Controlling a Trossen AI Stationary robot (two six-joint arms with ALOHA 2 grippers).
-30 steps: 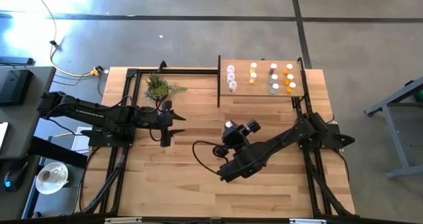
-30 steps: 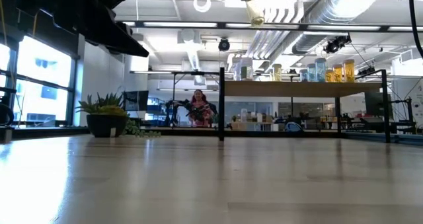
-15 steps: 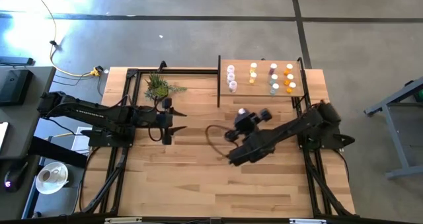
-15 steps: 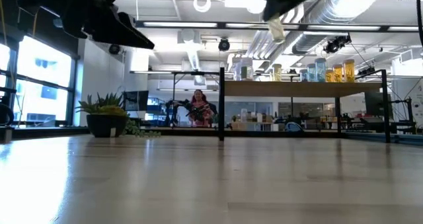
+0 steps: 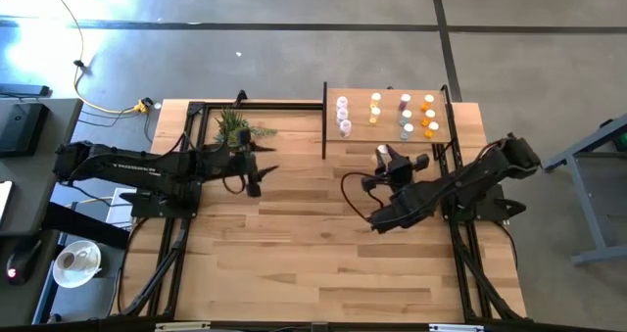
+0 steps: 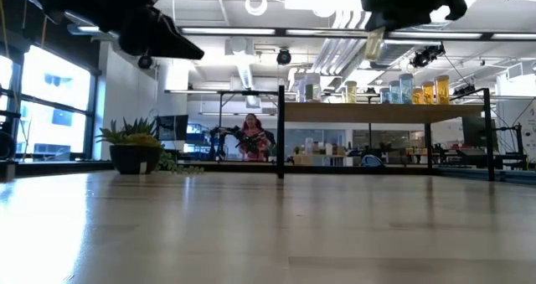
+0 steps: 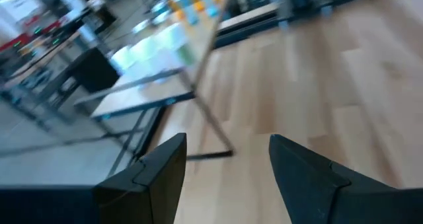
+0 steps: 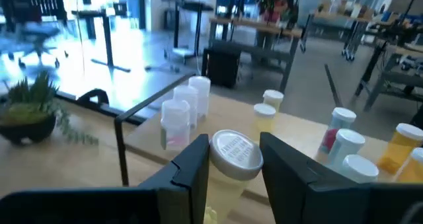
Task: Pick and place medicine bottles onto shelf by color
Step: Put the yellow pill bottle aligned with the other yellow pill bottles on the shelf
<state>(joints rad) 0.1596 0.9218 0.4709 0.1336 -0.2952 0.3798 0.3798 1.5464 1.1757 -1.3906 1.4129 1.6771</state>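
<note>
Yellow shows through the little bottle (image 8: 228, 168) that the right tool (image 8: 231, 164) grips just under its white cap. In the right wrist picture it sits low in the middle, squeezed between the two dark fingers (image 8: 192, 168).

I think the job now is to carry this bottle to the shelf (image 5: 387, 136) and stand it with the other yellow ones. To do that well, the tool should keep the bottle straight up and high enough to clear the shelf's front edge. Then it should come down slowly into a bare spot by the yellow bottles (image 8: 268, 112). It must not bump the bottles around that spot, because they are small and could tip over. It should let go only when the bottom rests flat on the board.

In the picture from above, the right tool (image 5: 394, 162) is right of the middle, over the counter (image 5: 294, 254) and just below the shelf. The shelf is in the upper right, with rows of bottles on it. The clear bottles (image 5: 343, 115) stand at its left end. Next come the yellow ones, then a mixed row, then the orange bottles (image 5: 429, 115) at the right end.

The left tool (image 5: 257, 166) is moving at the left, near the green plant (image 5: 235, 128). Its fingers (image 7: 162, 174) are spread apart and hold nothing.
</note>
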